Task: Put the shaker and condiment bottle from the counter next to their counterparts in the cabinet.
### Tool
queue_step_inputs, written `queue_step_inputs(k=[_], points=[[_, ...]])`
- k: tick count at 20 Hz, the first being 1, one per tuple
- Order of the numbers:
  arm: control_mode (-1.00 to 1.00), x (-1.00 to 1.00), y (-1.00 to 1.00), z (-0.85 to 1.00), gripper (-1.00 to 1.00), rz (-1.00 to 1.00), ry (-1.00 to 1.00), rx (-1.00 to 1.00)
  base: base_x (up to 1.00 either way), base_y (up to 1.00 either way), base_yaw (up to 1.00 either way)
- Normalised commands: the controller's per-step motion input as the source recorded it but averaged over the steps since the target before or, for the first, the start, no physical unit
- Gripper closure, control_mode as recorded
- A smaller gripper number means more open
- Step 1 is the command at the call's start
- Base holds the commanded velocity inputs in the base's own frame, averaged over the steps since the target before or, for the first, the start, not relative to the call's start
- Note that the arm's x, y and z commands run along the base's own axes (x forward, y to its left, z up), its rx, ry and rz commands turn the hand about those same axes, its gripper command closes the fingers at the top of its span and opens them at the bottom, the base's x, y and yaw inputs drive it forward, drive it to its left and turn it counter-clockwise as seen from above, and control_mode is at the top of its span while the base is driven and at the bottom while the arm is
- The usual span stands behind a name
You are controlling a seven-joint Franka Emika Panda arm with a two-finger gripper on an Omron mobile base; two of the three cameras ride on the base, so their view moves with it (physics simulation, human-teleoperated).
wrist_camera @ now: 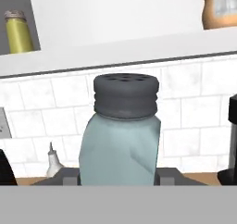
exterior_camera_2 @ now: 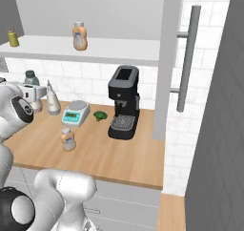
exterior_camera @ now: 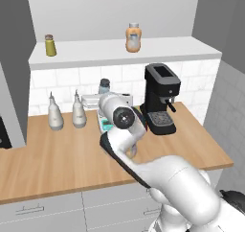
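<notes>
The fingers (wrist_camera: 118, 179) were closed on the shaker (wrist_camera: 121, 140), one dark tip at each side of its pale blue-grey body low in the hand view. In the left base view the shaker (exterior_camera: 104, 86) showed just above the wrist, held off the worktop (exterior_camera: 57, 164) in front of the white tiles. The slim orange bottle (exterior_camera_2: 68, 139) stood alone on the worktop near the scale (exterior_camera_2: 76, 113), not yet handled.

The step in hand looked like carrying the shaker up to the cabinet (exterior_camera: 95, 58). To do it well, the arm should probably lift until the shaker's base is above the shelf's front lip, then travel left toward the yellow-green shaker (exterior_camera: 50, 45) and set it down just beside that one without knocking it. The shaker was upright in the hand view; holding it so would make for a stable landing. The big bottle (exterior_camera: 133, 38) stood well apart to the right, so it should not be in the way.

The shaker's base and the finger contact were cut off at the bottom of the hand view, so how deep the grip sat could not be told. In the right base view the arm hid much of the hand, and the shaker (exterior_camera_2: 31, 77) showed as little more than a cap.
</notes>
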Motion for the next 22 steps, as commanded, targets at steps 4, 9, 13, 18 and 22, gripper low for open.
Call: queue_step_inputs(k=[4,9,13,18,22], points=[[-1.00,-0.20,0.00,0.78,1.00,0.14,0.00,0.00,0.00,0.00,0.00],[-1.00,-0.27,0.00,0.77,1.00,0.12,0.00,0.00,0.00,0.00,0.00],[-1.00,-0.32,0.00,0.71,1.00,0.11,0.00,0.00,0.00,0.00,0.00],[-1.00,-0.02,0.00,0.59,1.00,0.09,0.01,0.00,0.00,0.00,0.00],[-1.00,0.07,0.06,0.16,1.00,0.03,0.06,-0.02,0.00,0.00,0.00]])
